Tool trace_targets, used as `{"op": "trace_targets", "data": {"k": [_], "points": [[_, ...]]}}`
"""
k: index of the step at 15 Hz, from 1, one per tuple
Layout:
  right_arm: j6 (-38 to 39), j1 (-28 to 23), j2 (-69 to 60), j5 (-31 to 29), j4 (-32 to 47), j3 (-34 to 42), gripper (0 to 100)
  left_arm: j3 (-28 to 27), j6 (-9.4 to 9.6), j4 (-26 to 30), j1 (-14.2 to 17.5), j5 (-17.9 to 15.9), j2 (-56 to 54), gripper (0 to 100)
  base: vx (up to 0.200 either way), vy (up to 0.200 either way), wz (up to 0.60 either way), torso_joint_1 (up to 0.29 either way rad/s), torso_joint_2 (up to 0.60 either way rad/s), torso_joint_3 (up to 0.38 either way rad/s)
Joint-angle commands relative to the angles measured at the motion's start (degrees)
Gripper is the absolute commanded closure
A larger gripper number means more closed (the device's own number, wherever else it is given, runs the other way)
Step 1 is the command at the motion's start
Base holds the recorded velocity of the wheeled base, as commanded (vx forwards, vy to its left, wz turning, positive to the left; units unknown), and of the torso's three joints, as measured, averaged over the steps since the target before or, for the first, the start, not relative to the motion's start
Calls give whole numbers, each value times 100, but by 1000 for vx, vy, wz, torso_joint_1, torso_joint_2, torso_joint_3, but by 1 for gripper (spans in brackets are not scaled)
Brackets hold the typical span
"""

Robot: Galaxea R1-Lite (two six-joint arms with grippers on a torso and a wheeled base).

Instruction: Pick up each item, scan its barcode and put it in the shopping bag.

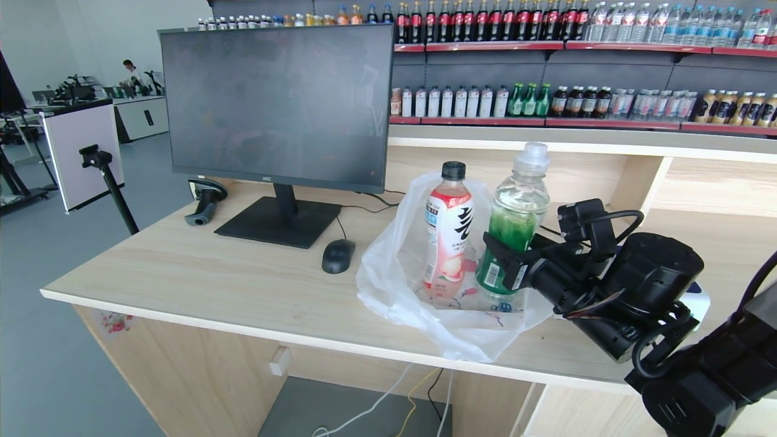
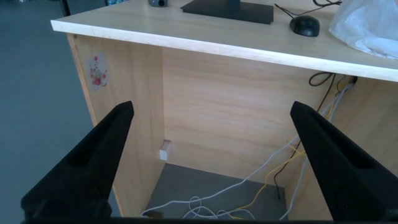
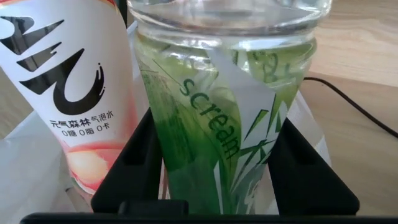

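A clear bottle with a green label (image 1: 514, 224) stands upright inside the white plastic shopping bag (image 1: 388, 273) on the counter, with my right gripper (image 1: 508, 258) opening around its lower half. In the right wrist view the green bottle (image 3: 230, 118) sits between both black fingers (image 3: 134, 162). Beside it in the bag stands a pink and white bottle (image 1: 447, 227) (image 3: 68, 106) with a black cap. My left gripper (image 2: 211, 168) hangs open below the counter's front edge, holding nothing. A black handheld barcode scanner (image 1: 204, 200) rests at the counter's far left.
A large dark monitor (image 1: 276, 103) on a stand and a black mouse (image 1: 337, 255) occupy the wooden counter (image 1: 200, 273). Cables (image 2: 280, 180) hang under the counter. Shelves of drinks (image 1: 576, 60) line the wall behind. A raised wooden ledge (image 1: 716, 182) rises at the right.
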Motion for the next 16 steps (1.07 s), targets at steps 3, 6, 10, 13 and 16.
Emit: {"op": "trace_targets", "data": {"k": [3, 6, 10, 13, 16], "points": [[81, 28, 45, -1, -26, 47, 0, 0, 0, 17, 0, 6, -2, 0, 0, 0, 0, 0, 0, 0], [116, 37, 36, -1, -96, 74, 0, 0, 0, -1, 0, 6, -2, 0, 0, 0, 0, 0, 0, 0], [125, 28, -87, -1, -96, 82, 0, 0, 0, 17, 0, 6, -2, 0, 0, 0, 0, 0, 0, 0], [125, 28, -201, -1, -105, 214, 0, 0, 0, 17, 9, 6, -2, 0, 0, 0, 0, 0, 0, 0], [125, 28, -404, -1, -122, 232, 0, 0, 0, 17, 9, 6, -2, 0, 0, 0, 0, 0, 0, 0]]}}
